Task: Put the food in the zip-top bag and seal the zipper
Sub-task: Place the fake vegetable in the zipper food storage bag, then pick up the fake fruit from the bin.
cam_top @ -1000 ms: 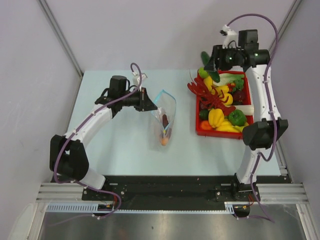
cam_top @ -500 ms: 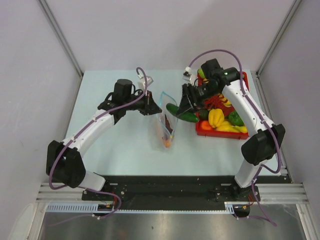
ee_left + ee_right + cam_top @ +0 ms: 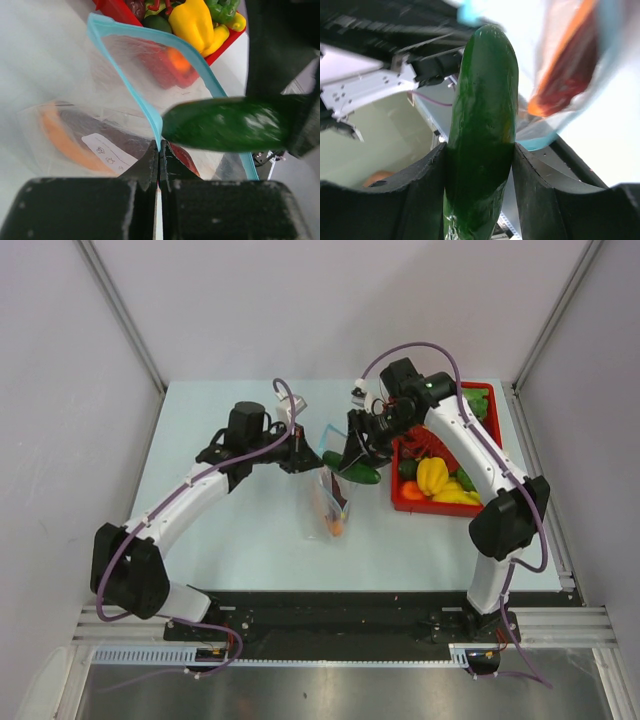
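Observation:
The clear zip-top bag (image 3: pixel 333 490) lies mid-table with its light blue zipper (image 3: pixel 131 75) mouth held open; an orange carrot (image 3: pixel 60 137) and a dark red piece show inside, beside the white label. My left gripper (image 3: pixel 297 452) is shut on the zipper edge (image 3: pixel 158 144). My right gripper (image 3: pixel 355 453) is shut on the dark green cucumber (image 3: pixel 482 130), which hangs just above the bag's open mouth (image 3: pixel 350 468). It shows in the left wrist view (image 3: pixel 230 125) over the opening.
A red tray (image 3: pixel 403 502) stands right of the bag, with a yellow pepper (image 3: pixel 432 475), green fruit, a round orange fruit and other toy food. Grey walls close the table's back and sides. The arm bases sit at the near edge.
My right arm has carried the cucumber from above the tray leftward and down to the bag's mouth. My left gripper has kept its hold on the zipper edge, shifting slightly.

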`<act>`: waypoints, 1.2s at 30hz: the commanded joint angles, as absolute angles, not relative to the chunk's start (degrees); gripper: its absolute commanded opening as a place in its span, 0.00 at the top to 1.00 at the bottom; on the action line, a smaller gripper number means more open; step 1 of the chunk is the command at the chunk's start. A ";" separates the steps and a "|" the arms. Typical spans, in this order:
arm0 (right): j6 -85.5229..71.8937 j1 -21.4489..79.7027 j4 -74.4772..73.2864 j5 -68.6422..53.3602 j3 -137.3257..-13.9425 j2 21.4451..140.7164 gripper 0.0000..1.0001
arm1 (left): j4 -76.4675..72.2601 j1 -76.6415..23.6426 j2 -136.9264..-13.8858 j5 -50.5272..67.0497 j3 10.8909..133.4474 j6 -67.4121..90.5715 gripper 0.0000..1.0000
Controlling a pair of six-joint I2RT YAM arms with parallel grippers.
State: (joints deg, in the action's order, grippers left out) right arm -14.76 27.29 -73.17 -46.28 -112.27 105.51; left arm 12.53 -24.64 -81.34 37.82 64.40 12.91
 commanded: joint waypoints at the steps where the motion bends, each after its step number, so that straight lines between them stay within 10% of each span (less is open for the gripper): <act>1: -17.75 25.05 -73.21 -43.51 -112.77 106.61 0.89 | 10.37 -24.96 -78.22 37.53 64.51 11.16 1.00; 4: -17.93 25.05 -72.95 -42.19 -113.73 107.31 0.87 | 10.46 -24.96 -78.22 37.44 64.34 11.25 1.00; 7: -17.23 25.14 -72.86 -41.84 -117.76 108.63 0.53 | 10.28 -24.96 -78.31 38.06 64.42 11.43 1.00; 8: -16.88 25.14 -72.95 -42.45 -118.73 108.89 0.19 | 10.37 -24.96 -78.31 38.14 64.42 11.43 1.00; 10: -16.35 25.14 -72.86 -43.24 -122.16 109.68 0.01 | 10.46 -24.96 -78.40 38.23 64.51 11.34 1.00; 18: -10.56 18.91 -69.00 -48.61 -131.47 112.05 0.00 | 11.69 -24.43 -79.19 38.85 65.74 10.72 1.00; 36: 2.36 4.75 -33.41 -9.15 -139.48 131.21 0.01 | 16.52 -22.85 -82.70 38.94 70.57 9.23 1.00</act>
